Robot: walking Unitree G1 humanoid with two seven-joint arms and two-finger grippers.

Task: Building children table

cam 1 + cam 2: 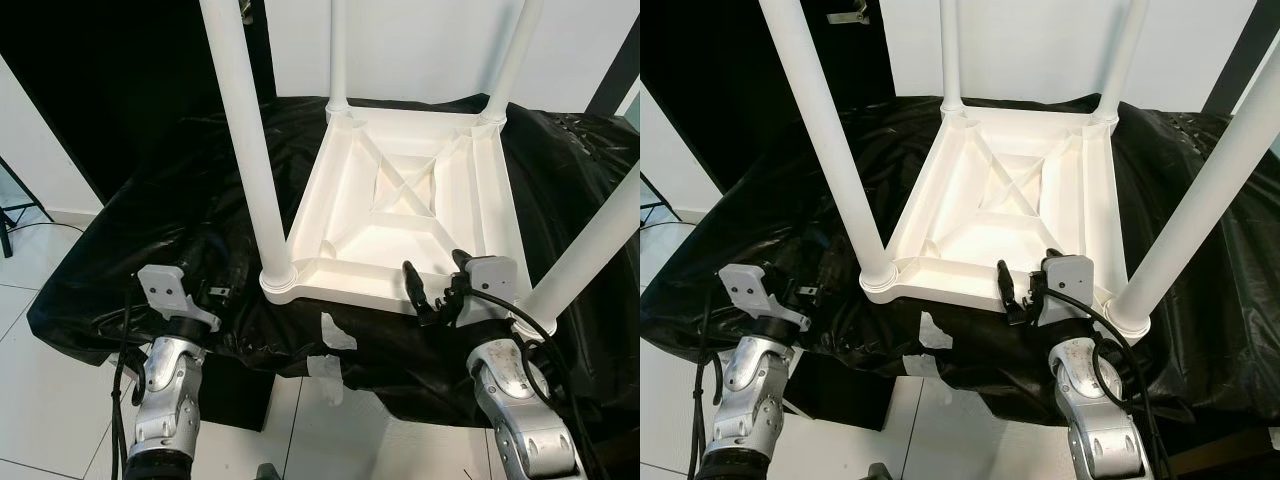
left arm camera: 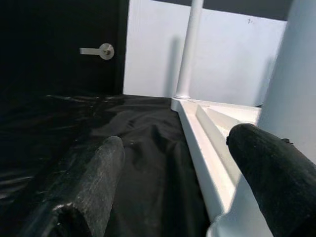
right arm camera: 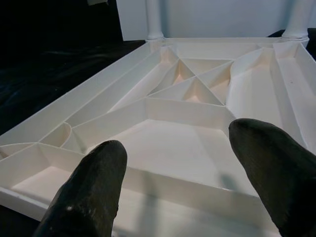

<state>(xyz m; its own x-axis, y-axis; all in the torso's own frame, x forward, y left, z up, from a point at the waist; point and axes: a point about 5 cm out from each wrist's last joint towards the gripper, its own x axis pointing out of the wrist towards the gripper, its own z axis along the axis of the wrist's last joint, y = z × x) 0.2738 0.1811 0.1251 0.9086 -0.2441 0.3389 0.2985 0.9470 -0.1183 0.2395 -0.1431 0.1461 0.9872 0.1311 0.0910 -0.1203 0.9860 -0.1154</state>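
Desk (image 1: 130, 230) draped in black plastic sheet (image 1: 200, 180), crinkled, hanging over the near edge. On it the white children's table (image 1: 400, 210) lies upside down, ribbed underside up, with an X brace in the middle. Four white legs stand up from the corners: near-left leg (image 1: 250, 150), near-right leg (image 1: 590, 255) leaning out toward my right, far-left leg (image 1: 338, 50), far-right leg (image 1: 515, 60).

My right arm is raised in front of me, forearm angled up from below, wrist bent forward. Right pincer (image 1: 435, 285) sits at the table's near rim, close to the near-right corner, fingers spread apart, nothing held; the wrist view looks over the rim into the ribbed panel between both fingertips.

My left arm is up too, forearm near vertical, higher and out to the left of the table. Left pincer (image 2: 197, 182) open, empty, over the black sheet just beside the near-left corner; one finger (image 2: 274, 168) is close against the near-left leg, contact unclear.

Strips of white tape (image 1: 335, 335) on the sheet's front edge. Door handle (image 2: 98, 51) on the dark door behind.
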